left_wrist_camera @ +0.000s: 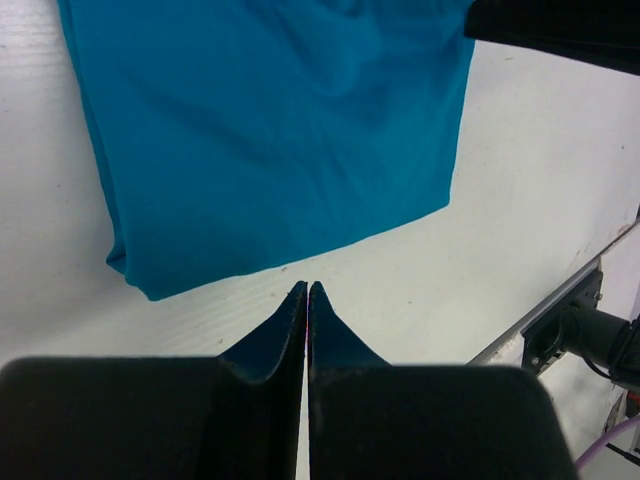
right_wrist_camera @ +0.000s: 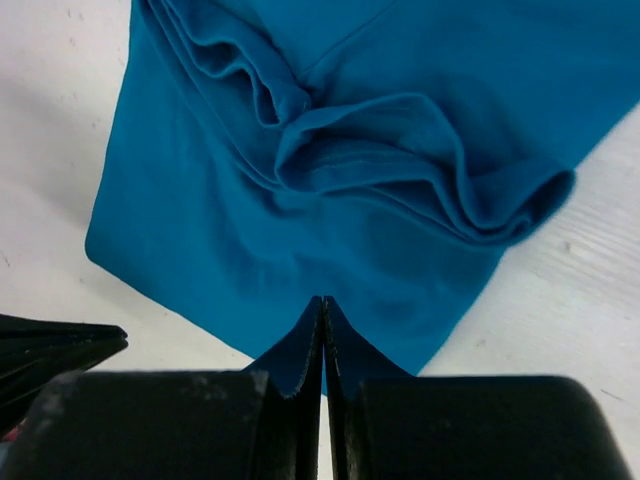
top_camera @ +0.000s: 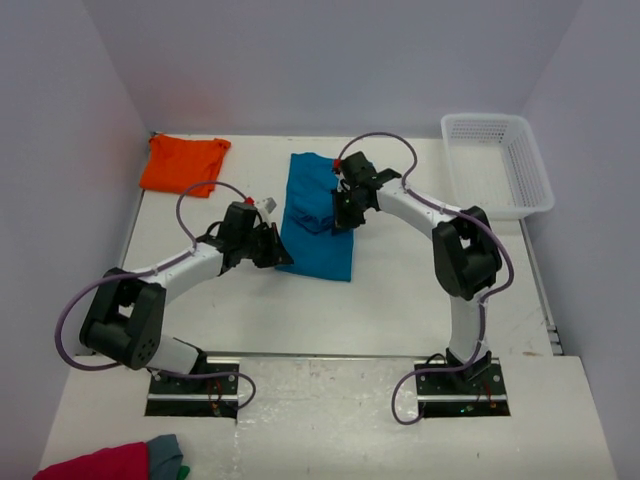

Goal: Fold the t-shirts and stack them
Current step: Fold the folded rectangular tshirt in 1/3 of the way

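Note:
The teal-blue t-shirt (top_camera: 316, 215) lies folded lengthwise in the middle of the table, with bunched folds near its middle (right_wrist_camera: 400, 150). At the far left corner lies the orange t-shirt (top_camera: 183, 165), folded into a flat rectangle. My left gripper (left_wrist_camera: 307, 285) is shut and holds nothing. It hovers over bare table just off the teal shirt's near left edge (left_wrist_camera: 270, 130). Over the teal shirt's right side, my right gripper (right_wrist_camera: 322, 300) is also shut, with no cloth pinched between its fingers. In the top view the two grippers (top_camera: 275, 248) (top_camera: 343, 212) flank the shirt.
A white mesh basket (top_camera: 497, 165) stands at the far right corner. A crimson-pink cloth (top_camera: 100, 463) and a grey cloth (top_camera: 165, 452) lie below the table's near left edge. The right arm's dark body (left_wrist_camera: 560, 25) shows in the left wrist view.

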Robot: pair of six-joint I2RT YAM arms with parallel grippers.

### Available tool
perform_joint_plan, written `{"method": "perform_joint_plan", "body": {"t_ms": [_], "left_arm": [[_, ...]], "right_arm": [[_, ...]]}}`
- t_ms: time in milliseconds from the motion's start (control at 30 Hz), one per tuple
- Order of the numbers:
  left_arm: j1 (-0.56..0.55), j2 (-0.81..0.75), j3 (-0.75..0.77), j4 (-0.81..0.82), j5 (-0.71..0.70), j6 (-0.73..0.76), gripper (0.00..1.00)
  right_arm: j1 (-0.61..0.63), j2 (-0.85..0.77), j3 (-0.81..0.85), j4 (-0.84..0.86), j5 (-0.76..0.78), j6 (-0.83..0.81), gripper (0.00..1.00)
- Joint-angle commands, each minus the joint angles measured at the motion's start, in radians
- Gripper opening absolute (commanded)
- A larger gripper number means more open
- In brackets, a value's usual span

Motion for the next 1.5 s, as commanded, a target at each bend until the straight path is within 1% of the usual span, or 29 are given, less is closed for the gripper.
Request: {"method": "perform_joint_plan", "body": {"t_ms": [0, 100, 133, 333, 533, 633, 833, 1033, 1067, 1100, 1167, 1233, 1333, 1400, 1433, 1467], "left_arm": [[-0.002, -0.017, -0.022, 0.122, 0.042, -0.015, 0.0], [-0.002, 0.017, -0.028, 0.139, 0.048, -0.018, 0.0], [-0.002, 0.027, -0.03, 0.181, 0.051, -0.021, 0.0], [-0.002, 0.148, -0.024, 0.248, 0.079, -0.029, 0.0], [-0.003, 0.222, -0.044, 0.271, 0.091, -0.047, 0.0], [-0.003, 0.212, -0.067, 0.272, 0.091, -0.049, 0.0], [-0.003, 0.143, -0.123, 0.262, 0.108, -0.046, 0.0], [-0.006, 0.095, -0.183, 0.252, 0.114, -0.038, 0.0], [-0.008, 0.092, -0.195, 0.251, 0.117, -0.036, 0.0], [-0.008, 0.089, -0.2, 0.248, 0.119, -0.035, 0.0], [-0.011, 0.072, -0.215, 0.246, 0.122, -0.035, 0.0], [-0.012, 0.048, -0.222, 0.242, 0.114, -0.032, 0.0], [-0.018, 0.003, -0.21, 0.2, 0.075, -0.017, 0.0], [-0.024, -0.041, -0.199, 0.167, 0.047, -0.012, 0.0], [-0.026, -0.055, -0.183, 0.159, 0.039, -0.012, 0.0], [-0.031, -0.072, -0.176, 0.119, 0.036, -0.012, 0.0]], "right_arm": [[0.0, 0.036, 0.065, 0.024, -0.111, 0.026, 0.0], [0.0, 0.078, 0.078, 0.034, -0.146, 0.034, 0.0], [0.0, 0.09, 0.089, 0.032, -0.147, 0.033, 0.0], [-0.002, 0.157, 0.144, 0.014, -0.151, 0.031, 0.0], [-0.002, 0.217, 0.224, -0.015, -0.143, 0.03, 0.0], [-0.002, 0.266, 0.282, -0.055, -0.135, 0.03, 0.0], [-0.007, 0.355, 0.388, -0.098, -0.106, 0.027, 0.0], [-0.066, 0.45, 0.564, -0.163, -0.071, 0.033, 0.0], [-0.079, 0.47, 0.6, -0.175, -0.077, 0.036, 0.0], [-0.106, 0.505, 0.67, -0.187, -0.085, 0.034, 0.0], [-0.128, 0.53, 0.739, -0.218, -0.089, 0.03, 0.0], [-0.151, 0.526, 0.792, -0.207, -0.092, 0.001, 0.0], [-0.161, 0.459, 0.792, -0.18, -0.074, -0.067, 0.0], [-0.162, 0.405, 0.75, -0.161, -0.072, -0.11, 0.0], [-0.161, 0.333, 0.723, -0.152, -0.078, -0.118, 0.0], [-0.161, 0.293, 0.645, -0.14, -0.078, -0.119, 0.02]]}}
